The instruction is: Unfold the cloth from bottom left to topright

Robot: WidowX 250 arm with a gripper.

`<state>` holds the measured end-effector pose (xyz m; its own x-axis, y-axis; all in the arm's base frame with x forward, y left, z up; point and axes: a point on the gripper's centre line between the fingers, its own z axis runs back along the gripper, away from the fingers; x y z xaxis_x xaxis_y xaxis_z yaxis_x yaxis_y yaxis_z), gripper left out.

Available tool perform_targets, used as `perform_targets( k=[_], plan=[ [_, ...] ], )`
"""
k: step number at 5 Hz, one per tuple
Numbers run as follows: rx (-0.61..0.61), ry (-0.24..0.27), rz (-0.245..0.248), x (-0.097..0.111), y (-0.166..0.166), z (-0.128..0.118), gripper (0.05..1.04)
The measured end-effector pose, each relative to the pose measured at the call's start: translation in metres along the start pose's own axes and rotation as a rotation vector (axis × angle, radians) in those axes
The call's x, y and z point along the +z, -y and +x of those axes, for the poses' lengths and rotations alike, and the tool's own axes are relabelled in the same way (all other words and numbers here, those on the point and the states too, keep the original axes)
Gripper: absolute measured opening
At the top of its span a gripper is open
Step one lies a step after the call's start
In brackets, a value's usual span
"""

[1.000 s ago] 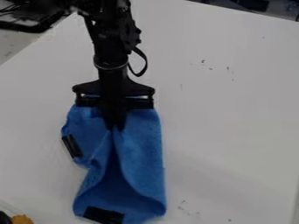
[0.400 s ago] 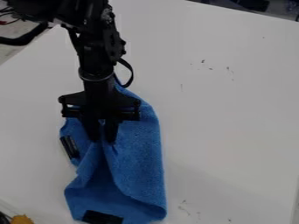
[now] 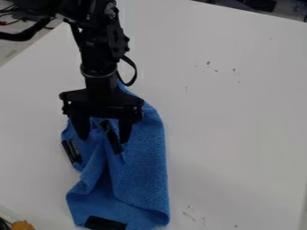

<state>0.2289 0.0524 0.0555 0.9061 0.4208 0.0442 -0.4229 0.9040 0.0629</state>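
Cloth [image 3: 141,161], blue and creased: lying on the white table [image 3: 240,134], underneath the gripper [image 3: 103,138] and extending beyond it toward the view's bottom edge. Spread apart at the fingertips, with a black strip [image 3: 112,137] on the cloth between them (plus a side strip [image 3: 71,151] at left and a bottom strip [image 3: 105,223]).

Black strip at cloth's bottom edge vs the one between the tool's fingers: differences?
Pose: bottom strip nearly crosswise, middle strip steeply slanted.
Look: bottom strip broader, middle strip slimmer.
Place: bottom strip clear of the tool, middle strip between its spread fingers.
Shared: both black.
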Motion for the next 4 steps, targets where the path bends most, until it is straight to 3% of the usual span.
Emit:
perform_targets(
  k=[2,4],
  plan=[
    [-0.025,-0.003,0.0,-0.0038,0.0033,0.0095,0.955],
    [-0.029,-0.01,-0.002,-0.0064,0.0044,0.0107,0.365]
  ],
)
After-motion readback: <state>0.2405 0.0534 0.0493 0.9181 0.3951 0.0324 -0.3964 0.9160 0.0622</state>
